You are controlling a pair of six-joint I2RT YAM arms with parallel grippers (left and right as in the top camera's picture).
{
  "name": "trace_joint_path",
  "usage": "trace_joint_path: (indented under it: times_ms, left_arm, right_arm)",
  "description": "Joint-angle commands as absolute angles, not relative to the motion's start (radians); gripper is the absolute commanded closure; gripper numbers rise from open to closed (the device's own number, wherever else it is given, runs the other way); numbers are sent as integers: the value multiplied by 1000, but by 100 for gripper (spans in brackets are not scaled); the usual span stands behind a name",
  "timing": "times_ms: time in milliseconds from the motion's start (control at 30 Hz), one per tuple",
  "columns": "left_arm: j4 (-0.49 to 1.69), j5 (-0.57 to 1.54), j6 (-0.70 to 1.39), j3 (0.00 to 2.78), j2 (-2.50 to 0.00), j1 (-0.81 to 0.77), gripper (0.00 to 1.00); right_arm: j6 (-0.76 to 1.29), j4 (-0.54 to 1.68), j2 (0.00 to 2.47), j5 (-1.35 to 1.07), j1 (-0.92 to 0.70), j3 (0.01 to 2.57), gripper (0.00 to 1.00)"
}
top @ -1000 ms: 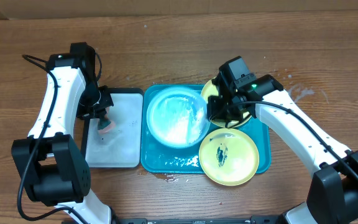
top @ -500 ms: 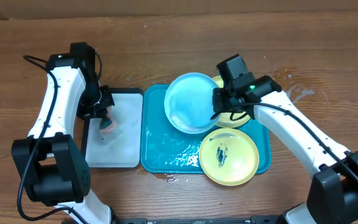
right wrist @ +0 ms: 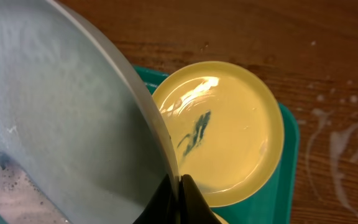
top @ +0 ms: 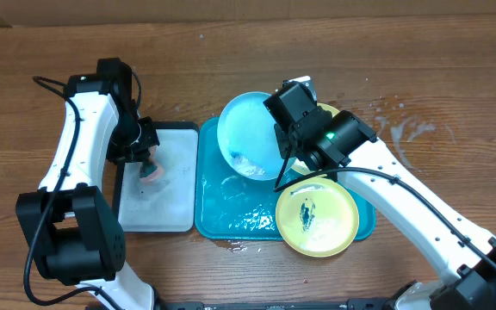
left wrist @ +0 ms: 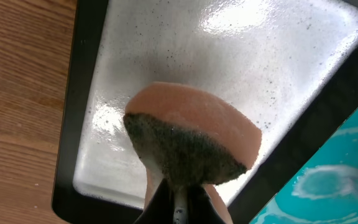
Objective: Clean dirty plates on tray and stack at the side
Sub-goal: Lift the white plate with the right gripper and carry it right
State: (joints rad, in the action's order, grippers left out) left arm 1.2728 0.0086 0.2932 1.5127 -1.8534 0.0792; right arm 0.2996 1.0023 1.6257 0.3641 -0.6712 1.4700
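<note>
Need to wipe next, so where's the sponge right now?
Overhead view: the sponge is held in the left gripper over the small white tray, just left of the blue tray.

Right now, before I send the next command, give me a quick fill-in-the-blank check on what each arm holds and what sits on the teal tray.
1. The right fingers pinch the blue plate by its ____.
2. The left fingers hold a sponge above the white tray, whose rim is coloured ____.
3. The number of yellow plates lying on the teal tray, each with a dark smear, is ____.
Missing words: rim; black; two.
</note>
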Motion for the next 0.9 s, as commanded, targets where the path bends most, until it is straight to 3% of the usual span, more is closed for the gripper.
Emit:
trace_joint_path:
  times_ms: [0,867]
  left_arm:
    - [1265,26,264,1507,-1863,78,96]
    - [1241,27,258,1507,-1863,78,96]
  right_arm:
    - [279,1030,1595,478,-704,1563,96]
    - [115,1247,1596,1312,-1182,1611,96]
